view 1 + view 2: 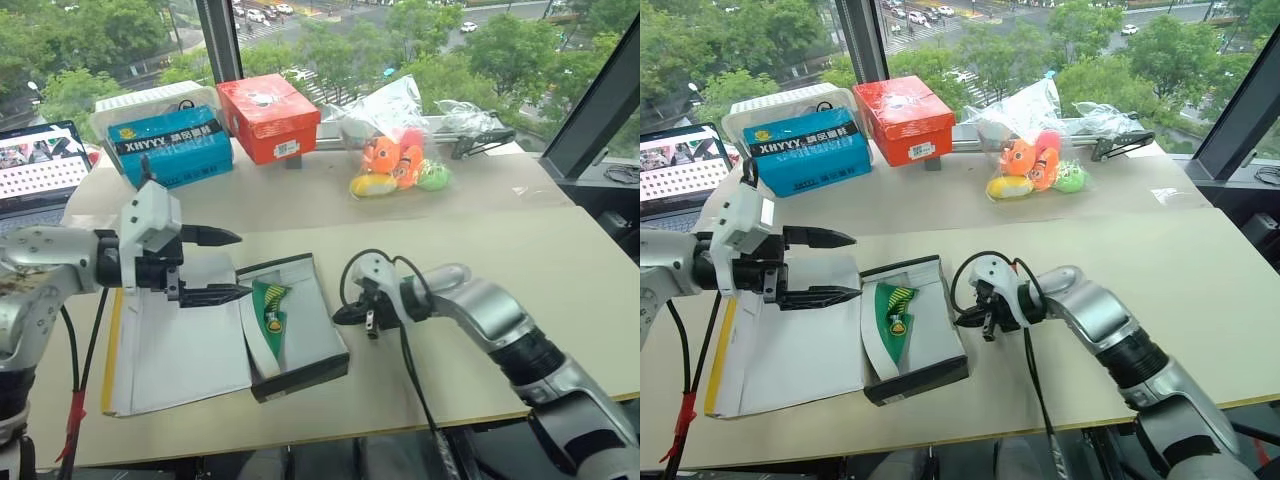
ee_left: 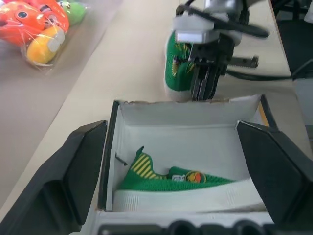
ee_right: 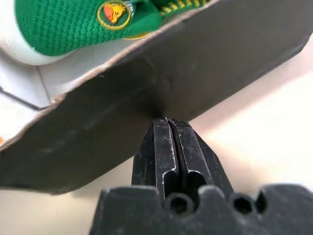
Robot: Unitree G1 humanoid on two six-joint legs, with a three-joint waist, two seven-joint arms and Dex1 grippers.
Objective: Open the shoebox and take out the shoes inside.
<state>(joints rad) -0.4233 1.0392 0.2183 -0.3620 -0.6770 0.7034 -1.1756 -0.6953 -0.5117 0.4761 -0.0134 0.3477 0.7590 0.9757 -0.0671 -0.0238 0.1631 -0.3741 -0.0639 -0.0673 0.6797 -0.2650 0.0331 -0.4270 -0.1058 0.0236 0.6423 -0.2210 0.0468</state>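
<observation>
Right pincer [image 1: 962,319] closed, tips touching shoebox [image 1: 940,345] wall.

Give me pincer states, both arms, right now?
Left pincer: open, holding nothing, hovering beside the shoebox.
Right pincer: closed, empty, tips against the shoebox's black outer wall.
</observation>
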